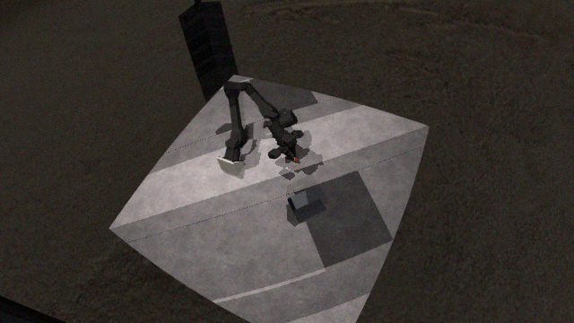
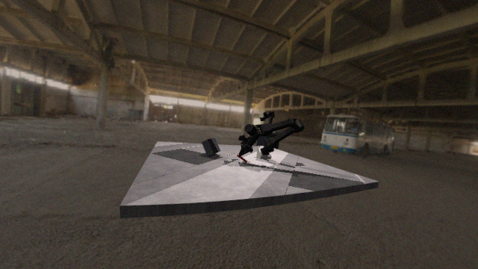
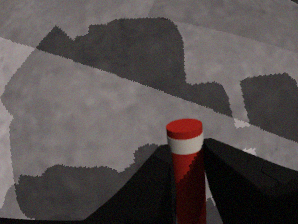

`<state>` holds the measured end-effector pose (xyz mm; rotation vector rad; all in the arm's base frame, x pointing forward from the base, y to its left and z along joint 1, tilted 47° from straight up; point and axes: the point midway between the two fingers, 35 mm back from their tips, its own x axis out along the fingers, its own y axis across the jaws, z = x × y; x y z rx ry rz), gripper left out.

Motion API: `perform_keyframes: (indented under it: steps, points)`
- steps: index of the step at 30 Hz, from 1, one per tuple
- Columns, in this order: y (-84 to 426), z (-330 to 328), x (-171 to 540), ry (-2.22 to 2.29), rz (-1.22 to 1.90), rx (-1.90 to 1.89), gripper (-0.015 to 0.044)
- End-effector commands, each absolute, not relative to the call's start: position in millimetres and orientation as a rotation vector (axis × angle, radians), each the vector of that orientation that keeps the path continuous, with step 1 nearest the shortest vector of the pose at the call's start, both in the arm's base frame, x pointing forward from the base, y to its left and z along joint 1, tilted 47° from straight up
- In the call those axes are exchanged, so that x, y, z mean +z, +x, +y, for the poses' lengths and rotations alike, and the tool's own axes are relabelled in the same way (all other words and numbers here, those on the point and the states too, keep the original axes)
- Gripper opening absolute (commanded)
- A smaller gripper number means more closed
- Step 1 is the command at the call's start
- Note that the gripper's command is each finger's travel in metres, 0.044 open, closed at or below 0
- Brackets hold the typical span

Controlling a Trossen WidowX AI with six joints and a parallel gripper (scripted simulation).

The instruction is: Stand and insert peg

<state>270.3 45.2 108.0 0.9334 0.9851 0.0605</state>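
Observation:
The red peg (image 1: 296, 159) (image 2: 243, 159) (image 3: 190, 175) is held by my gripper (image 1: 294, 157) (image 2: 240, 155) (image 3: 186, 152), which is shut on it near the white-banded end. In the wrist view the band and the red end cap stand just beyond the fingertips. In the exterior view the peg is tilted, its lower end at or just above the table; whether it touches is too small to tell. The sloped panel (image 1: 306, 201) (image 2: 210, 146) is a dark grey block, apart from the gripper and peg. Its hole cannot be made out.
The arm's base stands on a pale bracket (image 1: 230, 167) on the table (image 1: 215, 256) (image 2: 187, 190). The table has light and dark patches, and shadows lie around the gripper. A dark pillar (image 1: 208, 45) stands behind the table's corner in the top view.

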Motion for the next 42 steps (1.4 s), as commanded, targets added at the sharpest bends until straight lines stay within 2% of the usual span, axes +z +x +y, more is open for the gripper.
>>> perform_keyframes:
  steps: [1,42]
  points:
    - [268,45,111,0.932,0.942,0.042,0.0049]
    - [242,47,122,0.908,0.612,-0.122,0.0049]
